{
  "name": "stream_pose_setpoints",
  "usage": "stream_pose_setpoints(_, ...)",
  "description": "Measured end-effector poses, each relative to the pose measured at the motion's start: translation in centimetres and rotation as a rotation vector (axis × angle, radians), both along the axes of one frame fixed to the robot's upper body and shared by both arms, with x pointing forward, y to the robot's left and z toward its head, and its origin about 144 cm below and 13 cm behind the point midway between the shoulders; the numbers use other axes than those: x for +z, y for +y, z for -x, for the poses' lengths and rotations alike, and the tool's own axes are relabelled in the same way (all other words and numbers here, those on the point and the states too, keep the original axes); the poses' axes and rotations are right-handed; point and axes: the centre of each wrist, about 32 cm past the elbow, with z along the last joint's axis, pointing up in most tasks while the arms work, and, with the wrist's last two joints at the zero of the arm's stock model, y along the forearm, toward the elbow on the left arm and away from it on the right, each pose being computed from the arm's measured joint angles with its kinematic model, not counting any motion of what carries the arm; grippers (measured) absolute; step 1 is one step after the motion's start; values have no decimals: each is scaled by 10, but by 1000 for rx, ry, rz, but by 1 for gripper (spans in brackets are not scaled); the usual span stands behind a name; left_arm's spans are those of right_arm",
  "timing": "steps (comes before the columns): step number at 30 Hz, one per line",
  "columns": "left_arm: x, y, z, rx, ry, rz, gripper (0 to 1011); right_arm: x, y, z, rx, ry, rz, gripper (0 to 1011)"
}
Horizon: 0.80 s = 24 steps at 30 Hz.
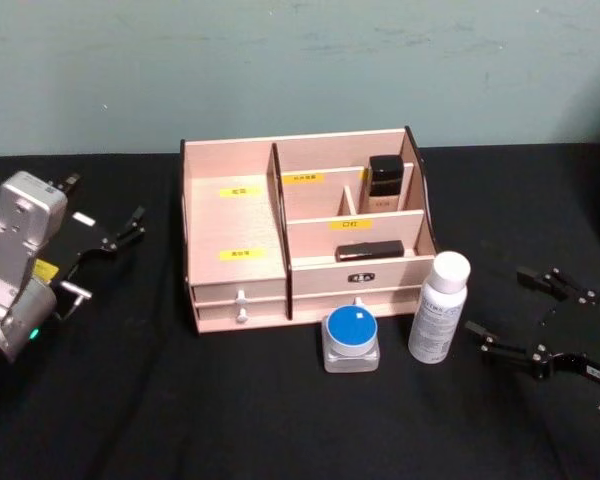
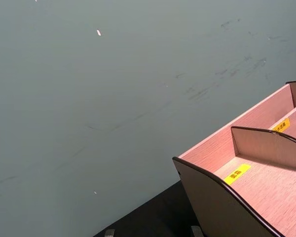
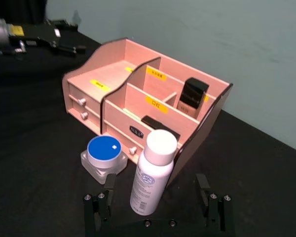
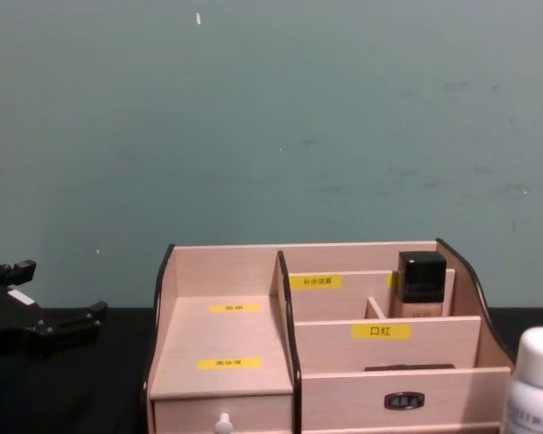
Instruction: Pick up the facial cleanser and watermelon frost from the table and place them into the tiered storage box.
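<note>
Yellow stick-on labels with dark characters on the pale-wood tiered storage box with dark edges. Legible in the chest view, on the front right divider: "口红". The rest too small to read. Fine print on the white plastic bottle with a rounded white cap, not readable. Upright, long axis vertical, cap up, on the black cloth surface just in front of the box's right end. Next to it, toward the robot's left, a squat clear square jar with a round blue lid, lid up, close to the lower right drawer front.

In the box's rear right compartment, an upright rectangular bottle with a black cap. In the tray in front of that, a flat black stick lying lengthwise along the divider. White knobs on the left drawers and the right one, a dark oval plate on the panel above the right one.

Right tool low over the surface, right of the white bottle and apart from it, black fingers spread wide, holding nothing. Left tool left of the box, likewise spread and empty.
</note>
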Motion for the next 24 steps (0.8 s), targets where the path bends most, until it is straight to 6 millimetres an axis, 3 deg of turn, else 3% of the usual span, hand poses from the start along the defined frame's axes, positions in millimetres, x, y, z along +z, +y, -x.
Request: stream_pose_setpoints(24,0,0,0,0,0,0,1001,-28,12,-37,-12,47,-6,1002)
